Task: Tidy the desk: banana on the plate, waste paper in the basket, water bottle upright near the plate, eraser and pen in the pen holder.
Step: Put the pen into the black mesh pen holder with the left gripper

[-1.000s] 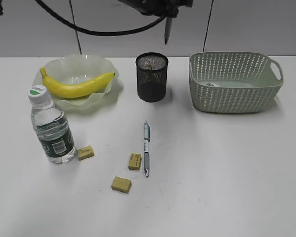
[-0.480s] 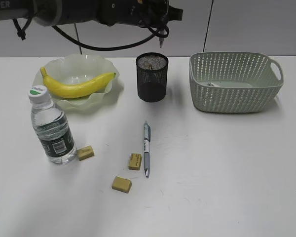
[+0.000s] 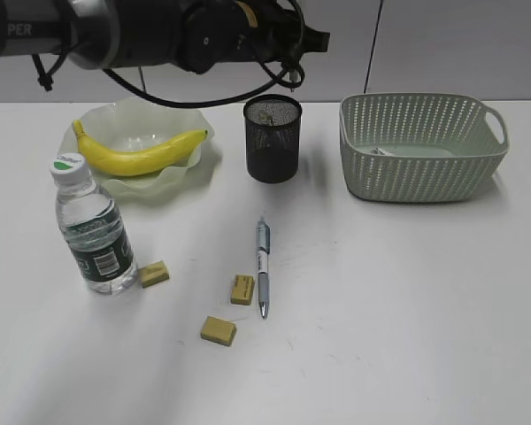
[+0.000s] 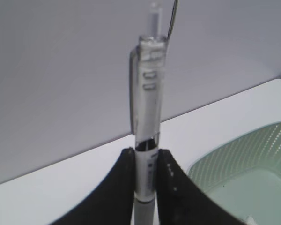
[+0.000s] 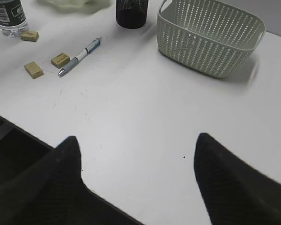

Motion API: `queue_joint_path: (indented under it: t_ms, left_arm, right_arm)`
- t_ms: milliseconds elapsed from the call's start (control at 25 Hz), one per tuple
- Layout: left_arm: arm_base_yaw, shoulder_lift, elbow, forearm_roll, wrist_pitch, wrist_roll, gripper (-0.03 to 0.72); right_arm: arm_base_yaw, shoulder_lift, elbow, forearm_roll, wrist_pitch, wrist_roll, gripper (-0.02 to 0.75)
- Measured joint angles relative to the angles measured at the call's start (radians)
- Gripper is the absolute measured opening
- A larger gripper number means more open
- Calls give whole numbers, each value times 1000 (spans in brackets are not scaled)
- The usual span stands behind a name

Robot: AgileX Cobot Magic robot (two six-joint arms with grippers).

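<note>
- The left gripper (image 4: pixel 145 161) is clamped narrowly on a clear-barrelled pen (image 4: pixel 147 103), which stands upright between its black fingers (image 4: pixel 124 173); in the exterior view the left arm (image 3: pixel 159 35) reaches across above the pen holder (image 3: pixel 273 139).
- The right gripper (image 5: pixel 136 154) hangs with jaws wide and nothing between them over the near part of the desk (image 3: pixel 407 301).
- The banana (image 3: pixel 142 152) lies in the plate (image 3: pixel 181 113).
- The water bottle (image 3: pixel 90 226) stands upright in front of the plate.
- A second pen (image 3: pixel 263 266) lies on the desk, with three yellowish erasers (image 3: pixel 219 330) near it; one of them touches the bottle's base.
- A scrap of waste paper (image 3: pixel 378 150) lies inside the basket (image 3: pixel 420 173).
</note>
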Motion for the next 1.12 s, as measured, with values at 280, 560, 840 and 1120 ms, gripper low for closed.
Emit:
queue_joint_path:
  t_ms: [280,560,840,1120]
  left_arm:
    - [4,0,132,-13,-162,0,89]
    - [26,0,237,-25,-310,0,89]
    - [51,25,250,-28,-355,0,88]
    - [50,42,250,-22,-333,0,90]
  right_arm:
    - [0,0,0,0,0,0,591]
    - [0,0,0,0,0,0,591]
    - [0,0,0,0,0,0,591]
    - [0,0,0,0,0,0,591]
